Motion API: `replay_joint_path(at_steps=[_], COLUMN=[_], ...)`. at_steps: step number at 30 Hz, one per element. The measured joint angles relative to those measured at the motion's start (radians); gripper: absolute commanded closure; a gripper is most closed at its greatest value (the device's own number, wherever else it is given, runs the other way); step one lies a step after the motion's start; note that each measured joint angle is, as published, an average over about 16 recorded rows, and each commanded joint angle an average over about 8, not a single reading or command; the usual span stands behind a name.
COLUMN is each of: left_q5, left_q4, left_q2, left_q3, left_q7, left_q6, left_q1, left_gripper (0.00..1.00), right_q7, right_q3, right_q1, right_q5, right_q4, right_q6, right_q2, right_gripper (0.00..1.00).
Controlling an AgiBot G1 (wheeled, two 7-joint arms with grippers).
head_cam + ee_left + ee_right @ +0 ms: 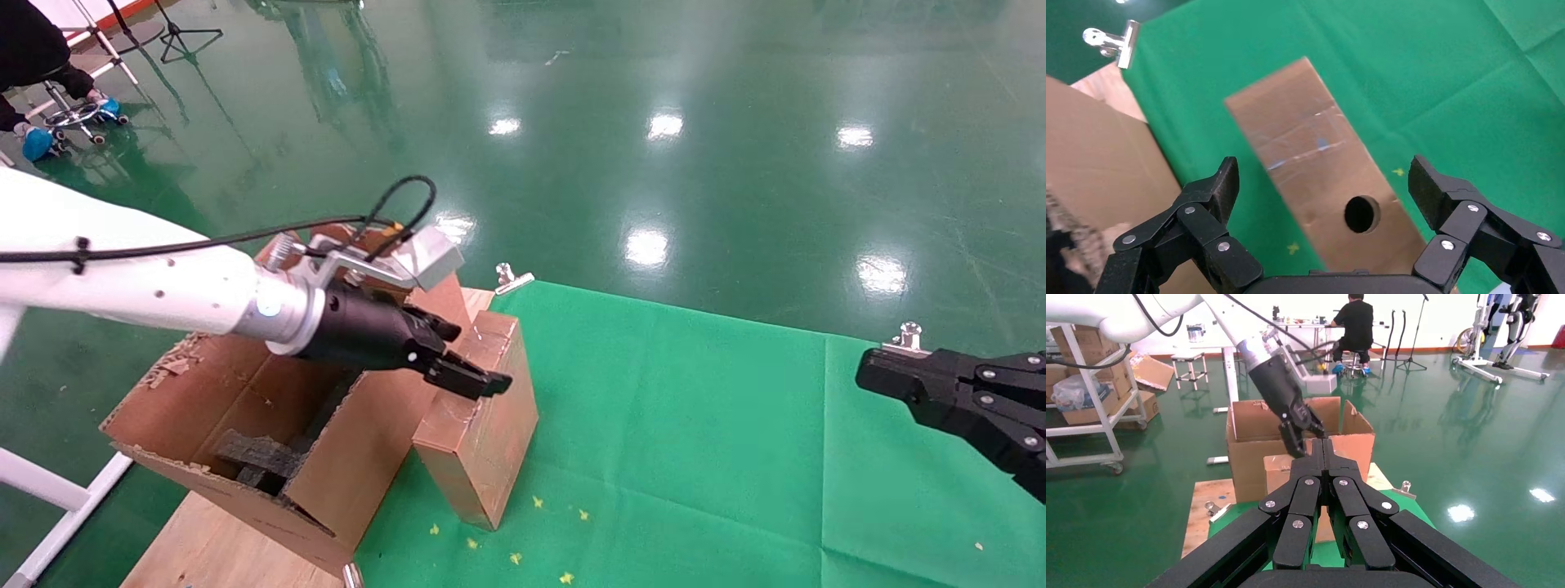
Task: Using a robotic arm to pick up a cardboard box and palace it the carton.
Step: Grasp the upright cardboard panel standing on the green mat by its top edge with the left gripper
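Note:
The small cardboard box (482, 433) stands on the green cloth, just beside the carton's (245, 392) side wall. It also shows in the left wrist view (1315, 153), with taped faces and a round hole. My left gripper (474, 355), on the white arm, hovers just above the box's top. It is open, with one finger out past each long side of the box (1324, 177), not touching it. The carton holds black foam pieces (253, 457). My right gripper (866, 371) is shut and empty, parked at the right over the cloth (1322, 444).
A green cloth (695, 425) covers the table. Metal clips (511, 278) (907, 335) hold its far edge. A wooden board (221, 547) lies under the carton. The shiny green floor lies beyond. A seated person (1357, 324) and shelves (1083, 386) are far off.

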Motion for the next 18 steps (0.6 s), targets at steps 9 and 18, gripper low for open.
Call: replay_joint_path(at_steps=[9,18], left_q5=[0.025,0.034], left_q4=[0.001,0.001], left_q2=[0.02,0.025], left_q3=[0.018,0.025], left_q7=[-0.001,0.003], left_q6=[0.003,0.007], left_q1=[0.005,0.001], left_gripper=[0.0,0.73], right_q7=[0.0,0.0], right_q3=[0.0,0.0], right_q1=[0.0,0.0], right_q5=[0.0,0.0], right_q4=[0.0,0.0], right_q6=[0.0,0.0], right_q2=[0.0,0.0], right_gripper=[0.58,0.0])
